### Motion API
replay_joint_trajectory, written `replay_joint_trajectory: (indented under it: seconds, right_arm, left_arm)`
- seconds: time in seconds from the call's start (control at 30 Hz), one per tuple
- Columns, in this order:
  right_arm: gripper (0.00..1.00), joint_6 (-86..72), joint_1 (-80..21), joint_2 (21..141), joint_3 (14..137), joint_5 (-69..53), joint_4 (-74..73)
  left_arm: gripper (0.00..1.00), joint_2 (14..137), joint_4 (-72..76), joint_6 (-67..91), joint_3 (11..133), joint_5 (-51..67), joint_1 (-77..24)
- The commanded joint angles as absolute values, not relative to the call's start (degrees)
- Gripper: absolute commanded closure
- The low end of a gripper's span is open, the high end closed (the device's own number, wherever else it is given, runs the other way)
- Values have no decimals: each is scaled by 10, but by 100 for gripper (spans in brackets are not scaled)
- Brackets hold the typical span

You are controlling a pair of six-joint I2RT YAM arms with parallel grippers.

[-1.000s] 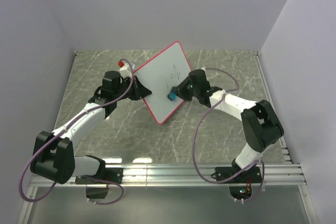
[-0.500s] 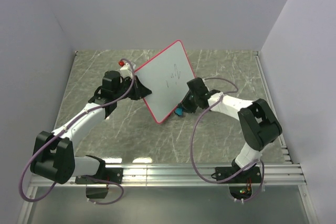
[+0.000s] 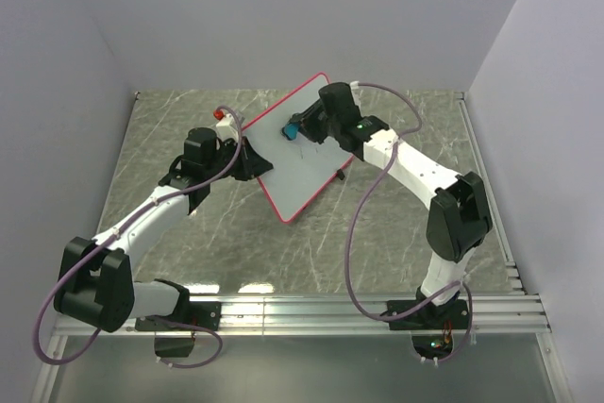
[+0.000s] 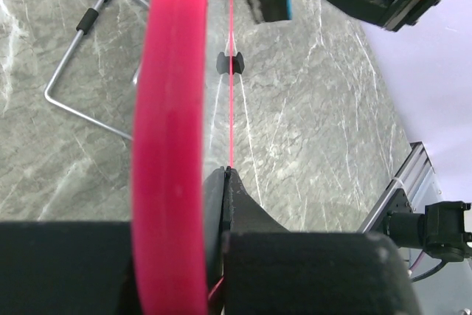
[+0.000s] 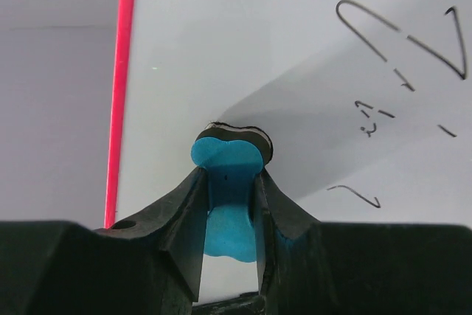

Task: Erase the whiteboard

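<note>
Top external: left gripper (image 3: 251,159) is clamped on the whiteboard's (image 3: 300,165) left frame edge, holding it tilted off the table (image 3: 170,129). The board looks light, stiff and slick-faced, so the frame is the sensible hold. At its upper face, right gripper (image 3: 297,127) pinches a blue eraser (image 3: 291,129), and pen marks (image 5: 402,49) show beside it.

The table (image 3: 245,252) is a dark grey-green marble-look slab with white veins all over. An aluminium rail (image 3: 311,307) runs along its 6 o'clock edge in the top view, and a thinner metal strip (image 3: 477,153) lines the 3 o'clock side. On the whiteboard's back is its own bent wire stand (image 4: 67,60) with black sleeves on one leg, around 10 o'clock in the left wrist view. The whiteboard (image 3: 297,153) dips its lowest corner near the table's middle; I can't tell if it actually touches.
</note>
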State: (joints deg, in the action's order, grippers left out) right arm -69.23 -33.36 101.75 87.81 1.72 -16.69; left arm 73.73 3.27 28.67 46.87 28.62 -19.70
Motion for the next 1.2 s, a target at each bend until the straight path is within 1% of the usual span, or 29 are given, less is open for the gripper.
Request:
replay_joint_trajectory:
  seconds: [0.0,0.1,0.17,0.3,0.37,0.5,0.73,0.97,1.07,1.13,1.17]
  right_arm:
    - [100,-734,-341,1034,893,32,-142]
    - [100,-718,-348,1049,907,41,-157]
    - [100,-713,-350,1049,894,41,-156]
    - [100,-731,-357,1028,800,30,-132]
    - [100,-734,-360,1025,774,26,-139]
    - [100,-749,-369,1004,682,11,-133]
    - [100,-753,-375,986,608,8,-122]
    - [100,-747,-369,993,650,20,-127]
    - [100,-740,-353,1001,702,23,-114]
    - [100,-714,-344,1032,788,18,-126]
    - [100,-703,-342,1048,868,13,-145]
  left_arm:
    - [100,734,-98,274,447,367,-221]
    - [100,734,-99,272,447,367,-221]
    - [100,731,-102,270,449,367,-221]
    - [100,732,-102,266,451,371,-221]
    - [100,733,-103,266,451,374,-221]
    - [100,735,-100,265,453,378,-221]
    - [100,738,-99,264,454,388,-221]
    - [100,747,-99,259,456,393,-221]
    - [100,746,-97,260,455,393,-221]
    - [100,747,-97,260,455,392,-221]
    - [100,747,-96,260,456,391,-221]
